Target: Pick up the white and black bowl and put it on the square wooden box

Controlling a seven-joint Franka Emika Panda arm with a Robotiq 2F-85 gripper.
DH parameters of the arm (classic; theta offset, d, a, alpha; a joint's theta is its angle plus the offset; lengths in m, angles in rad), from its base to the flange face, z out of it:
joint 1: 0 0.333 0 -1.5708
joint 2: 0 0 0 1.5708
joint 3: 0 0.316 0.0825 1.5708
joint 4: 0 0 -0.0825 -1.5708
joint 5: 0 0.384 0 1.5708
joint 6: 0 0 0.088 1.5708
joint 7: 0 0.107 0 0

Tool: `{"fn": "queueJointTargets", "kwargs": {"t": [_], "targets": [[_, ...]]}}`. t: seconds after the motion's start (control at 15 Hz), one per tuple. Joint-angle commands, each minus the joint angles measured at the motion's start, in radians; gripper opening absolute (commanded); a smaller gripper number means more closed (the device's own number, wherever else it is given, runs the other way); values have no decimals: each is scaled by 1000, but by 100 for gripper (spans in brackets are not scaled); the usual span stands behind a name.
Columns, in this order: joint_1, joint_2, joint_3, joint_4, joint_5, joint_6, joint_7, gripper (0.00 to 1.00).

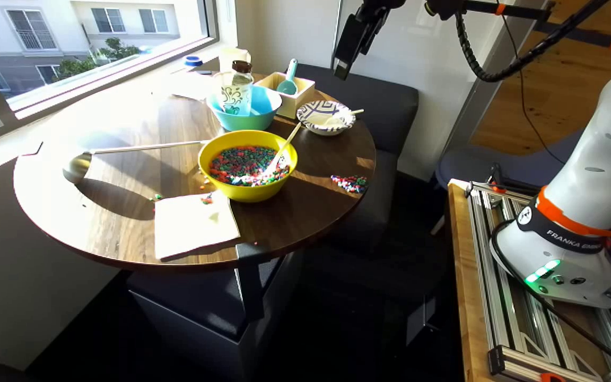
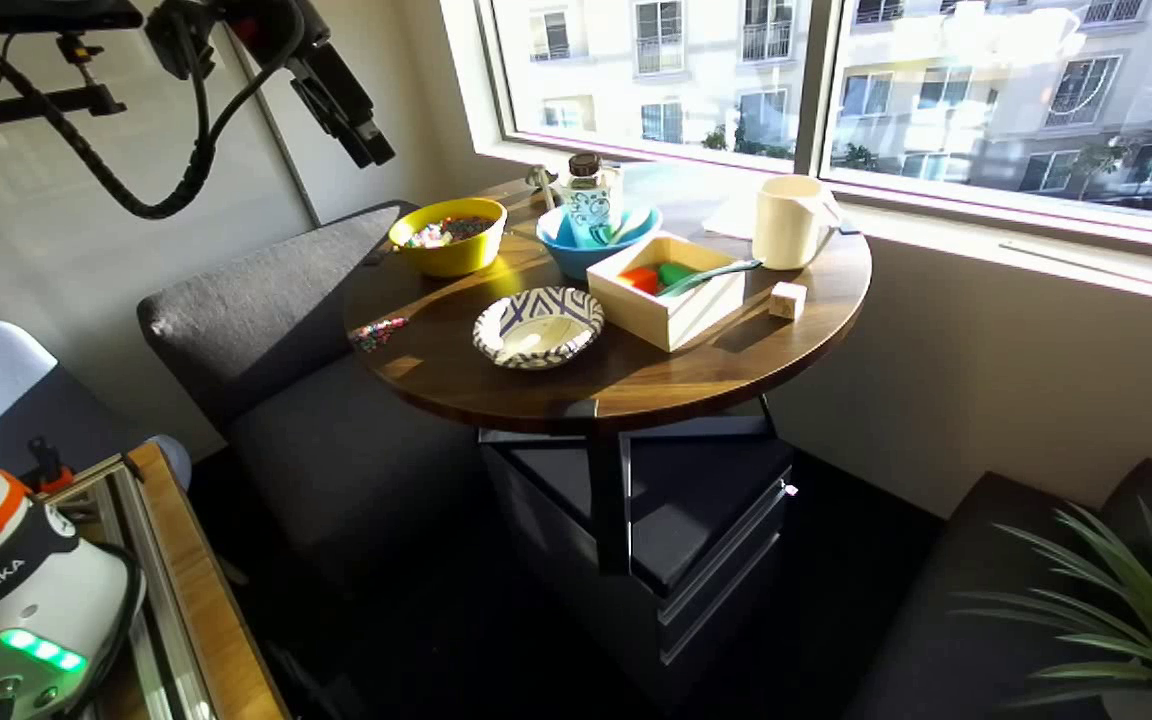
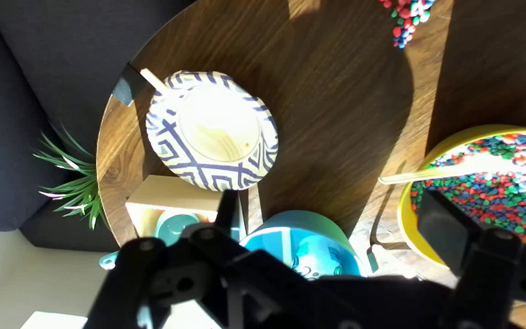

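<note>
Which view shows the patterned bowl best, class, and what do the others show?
The wrist view: from above, the patterned bowl appears largest and nearly its whole rim shows, though glare whitens part of the inside. Both exterior views show it smaller, from an angle, on the table.

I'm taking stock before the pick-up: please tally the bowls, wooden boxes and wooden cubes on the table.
Bowls: 3 (yellow bowl, blue bowl, white and black bowl)
Wooden boxes: 1 (square wooden box)
Wooden cubes: 1 (small wooden cube)
Total: 5
</note>
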Motion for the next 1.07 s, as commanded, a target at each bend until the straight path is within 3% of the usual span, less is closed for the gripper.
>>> {"fn": "queueJointTargets", "kwargs": {"t": [0.0,0.27,0.47,0.53,0.6,0.8,0.87,1.0], "targets": [[14,-21,-84,-51,77,-9,15,100],[-12,-80,-216,-191,189,137,-14,100],[-69,-105,-296,-285,251,217,-15,100],[-87,-104,-313,-296,273,217,-5,100],[-79,-60,-272,-236,240,189,-19,100],[-95,-61,-275,-239,240,193,-33,100],[-64,-31,-314,-220,301,204,-66,100],[-89,10,-357,-215,349,219,-64,100]]}}
